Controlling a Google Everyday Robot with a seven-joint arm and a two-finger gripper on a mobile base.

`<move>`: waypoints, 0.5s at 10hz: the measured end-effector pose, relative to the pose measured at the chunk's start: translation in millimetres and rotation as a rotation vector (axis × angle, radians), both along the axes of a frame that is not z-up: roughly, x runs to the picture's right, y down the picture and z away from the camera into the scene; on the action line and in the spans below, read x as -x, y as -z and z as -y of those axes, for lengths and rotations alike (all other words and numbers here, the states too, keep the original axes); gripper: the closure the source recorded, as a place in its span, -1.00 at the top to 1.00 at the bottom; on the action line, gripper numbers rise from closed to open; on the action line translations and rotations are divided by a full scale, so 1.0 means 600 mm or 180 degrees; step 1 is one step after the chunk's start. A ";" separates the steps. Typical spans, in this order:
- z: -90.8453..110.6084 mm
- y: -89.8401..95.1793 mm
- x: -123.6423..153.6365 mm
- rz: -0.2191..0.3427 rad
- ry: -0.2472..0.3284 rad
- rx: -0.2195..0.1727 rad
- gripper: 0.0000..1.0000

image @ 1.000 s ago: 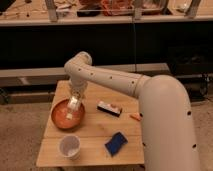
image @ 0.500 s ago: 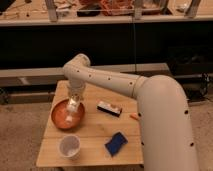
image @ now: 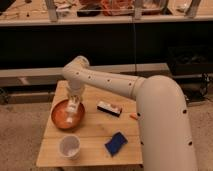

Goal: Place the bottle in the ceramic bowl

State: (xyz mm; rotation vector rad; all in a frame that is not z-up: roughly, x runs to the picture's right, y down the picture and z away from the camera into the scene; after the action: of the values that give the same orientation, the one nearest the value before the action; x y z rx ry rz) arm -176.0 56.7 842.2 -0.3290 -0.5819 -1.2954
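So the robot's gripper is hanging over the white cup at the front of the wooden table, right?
No. In the camera view the gripper hangs over the round orange-brown ceramic bowl on the table's left side, not over the white cup, which does stand at the front of the wooden table.

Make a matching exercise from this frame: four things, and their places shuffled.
1 gripper
2 white cup
3 blue object
4 black-and-white block

A near front edge, beside the cup
B over the ceramic bowl
C table corner in front of the bowl
D mid-table, beside the bowl

Pairs: 1-B, 2-C, 3-A, 4-D
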 end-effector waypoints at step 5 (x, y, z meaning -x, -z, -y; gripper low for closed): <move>-0.008 -0.005 0.009 0.0086 0.0113 -0.0034 -0.98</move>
State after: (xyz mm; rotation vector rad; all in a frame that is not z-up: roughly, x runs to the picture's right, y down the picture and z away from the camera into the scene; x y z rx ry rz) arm -181.6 61.8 845.2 -0.3147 -0.5941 -1.3385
